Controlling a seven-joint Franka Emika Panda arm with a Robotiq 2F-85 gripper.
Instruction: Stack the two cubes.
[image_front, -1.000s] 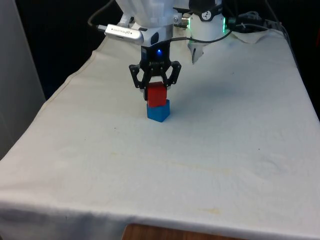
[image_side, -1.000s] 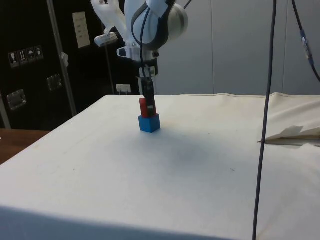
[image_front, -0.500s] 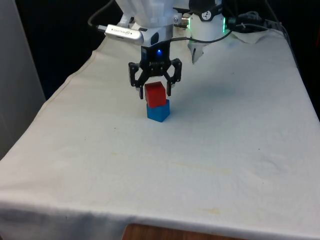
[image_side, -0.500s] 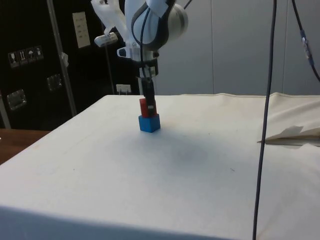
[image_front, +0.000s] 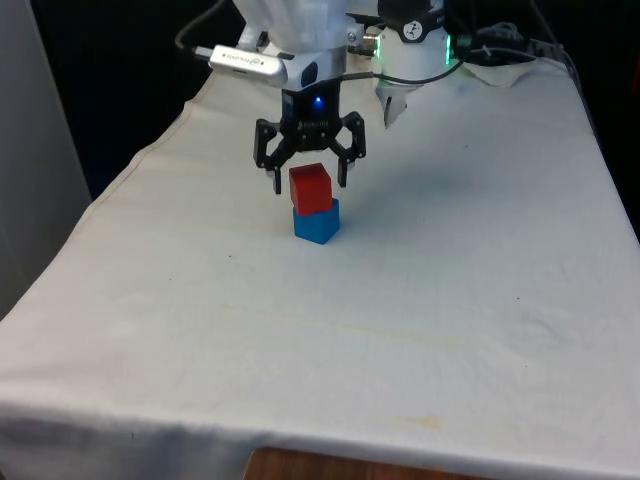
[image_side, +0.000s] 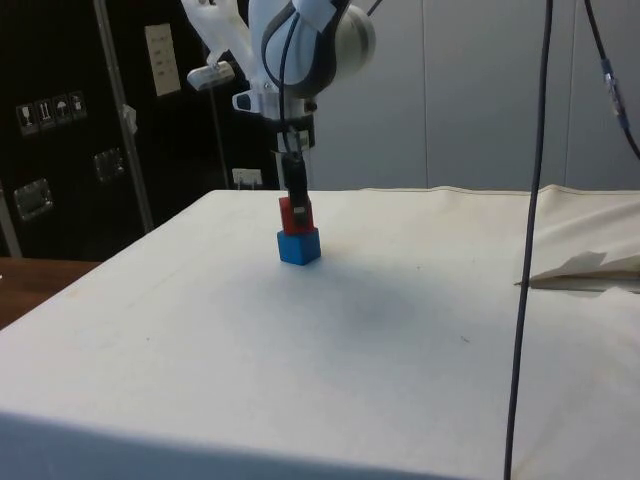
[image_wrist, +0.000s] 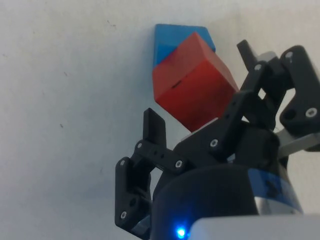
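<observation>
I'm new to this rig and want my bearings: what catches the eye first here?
A small red cube sits on a blue cube at the far middle of the white cloth-covered table. The black two-finger gripper hangs open around the red cube, fingers clear of its sides.

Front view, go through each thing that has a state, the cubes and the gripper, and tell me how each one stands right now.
Red cube: resting on top of the blue cube, free of the fingers.
Blue cube: on the white cloth, carrying the red cube.
Black two-finger gripper: open, fingers either side of the red cube.
</observation>
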